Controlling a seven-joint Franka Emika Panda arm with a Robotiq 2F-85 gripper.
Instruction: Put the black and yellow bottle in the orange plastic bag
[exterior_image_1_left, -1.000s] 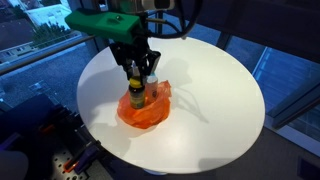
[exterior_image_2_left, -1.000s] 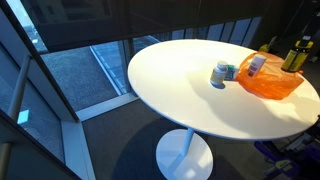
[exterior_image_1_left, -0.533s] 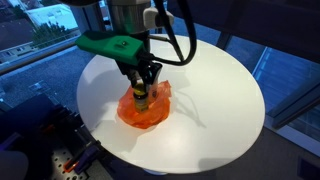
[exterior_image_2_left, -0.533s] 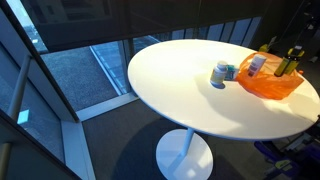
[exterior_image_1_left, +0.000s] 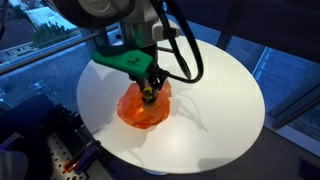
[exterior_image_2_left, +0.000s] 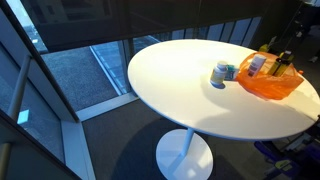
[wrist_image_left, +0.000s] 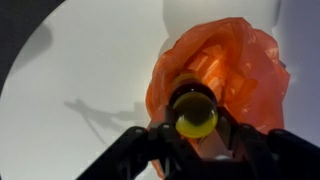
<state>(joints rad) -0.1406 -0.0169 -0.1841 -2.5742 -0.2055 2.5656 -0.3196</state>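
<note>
Round white table (exterior_image_1_left: 220, 90) beside floor-to-ceiling windows (exterior_image_2_left: 70, 60). The gripper (wrist_image_left: 195, 135) clasps the black and yellow bottle (wrist_image_left: 194, 112). Its long axis is roughly upright, yellow cap facing the wrist camera, and its lower part is apparently inside the orange plastic bag (exterior_image_1_left: 135, 110).

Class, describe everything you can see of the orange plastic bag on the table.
The orange plastic bag looks thin, crinkled, glossy and slightly translucent. It lies crumpled on the white round table with its mouth gaping upward. The black bottle with a yellow cap, gripped upright by the gripper, appears partly lowered into the opening, with the bag's folds around it.
</note>
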